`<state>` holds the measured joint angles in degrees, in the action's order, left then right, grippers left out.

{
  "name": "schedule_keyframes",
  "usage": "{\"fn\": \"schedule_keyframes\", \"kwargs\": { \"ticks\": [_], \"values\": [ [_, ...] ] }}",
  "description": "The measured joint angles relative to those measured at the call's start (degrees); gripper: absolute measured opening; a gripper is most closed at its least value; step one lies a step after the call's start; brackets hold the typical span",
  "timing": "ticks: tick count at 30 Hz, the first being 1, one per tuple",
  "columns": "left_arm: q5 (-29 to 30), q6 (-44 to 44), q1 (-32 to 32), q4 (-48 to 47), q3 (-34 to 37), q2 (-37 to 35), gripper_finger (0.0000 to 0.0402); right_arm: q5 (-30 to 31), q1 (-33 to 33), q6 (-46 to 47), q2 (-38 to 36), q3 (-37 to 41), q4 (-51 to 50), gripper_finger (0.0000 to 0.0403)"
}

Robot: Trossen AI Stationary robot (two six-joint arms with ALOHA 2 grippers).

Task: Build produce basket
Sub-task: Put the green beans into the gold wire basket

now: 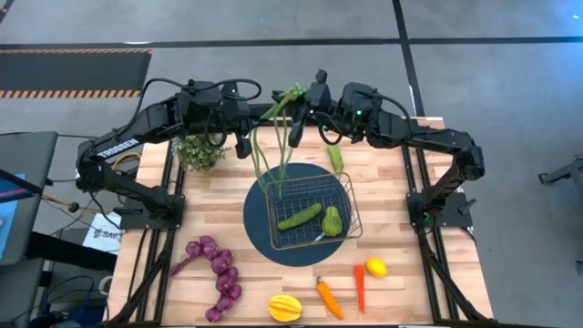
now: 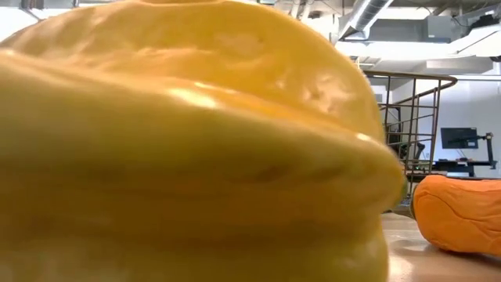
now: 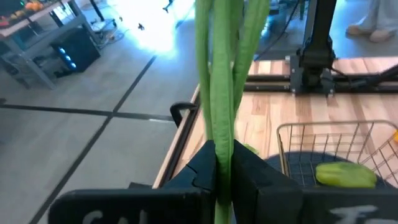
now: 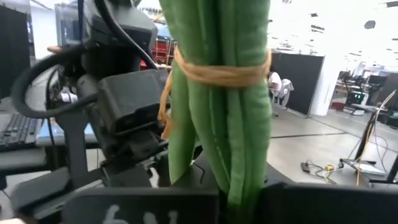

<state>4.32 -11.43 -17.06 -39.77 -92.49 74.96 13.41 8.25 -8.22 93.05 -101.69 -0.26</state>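
The green bean bundle is held between both grippers over the table's far middle. Its long strands reach toward the far-left corner of the wire basket. The basket stands on the dark blue mat and holds a cucumber and another green piece. My left gripper is shut on thin strands. My right gripper is shut on the tied part. A cucumber lies on the table beyond the basket. My left gripper pinches a few thin bean strands between its two fingers. The strands run on past the fingertips, along the fingers. They are clear of the table at the hold. My right gripper pinches the thick bundle just below its tan tie band; the held part sits between the two fingers. The bundle stands lengthwise out of the fingers and is lifted off the table there.
A bushy potted plant stands at the far left. Along the near edge lie the purple onion string, the yellow ribbed fruit, which fills the low view, the orange carrot, the red chili and the lemon.
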Motion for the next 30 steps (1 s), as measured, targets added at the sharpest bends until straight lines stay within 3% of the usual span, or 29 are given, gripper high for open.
{"fn": "schedule_keyframes", "kwargs": {
  "ticks": [4, 14, 21, 30],
  "values": [
    [0.09, -1.75, 0.3, 0.03, -1.98, -0.33, 0.003, 2.16, -0.06, -0.45, -1.59, 0.02, -2.7, 0.0011],
    [0.23, -9.26, 5.86, -1.83, -16.78, -0.52, 0.0092, 14.03, 0.11, -2.21, -8.17, 0.0, -13.01, 0.0009],
    [14.1, -3.84, 9.04, -21.5, -24.85, -0.55, 0.0111, 14.95, -1.9, -0.76, -14.55, 0.02, -19.27, 0.0009],
    [15.04, 4.98, 10.32, -34.5, -25.49, -2.43, 0.0112, 12.38, -11.76, 6.69, -25.43, -0.04, -24.13, 0.0009]
  ]
}}
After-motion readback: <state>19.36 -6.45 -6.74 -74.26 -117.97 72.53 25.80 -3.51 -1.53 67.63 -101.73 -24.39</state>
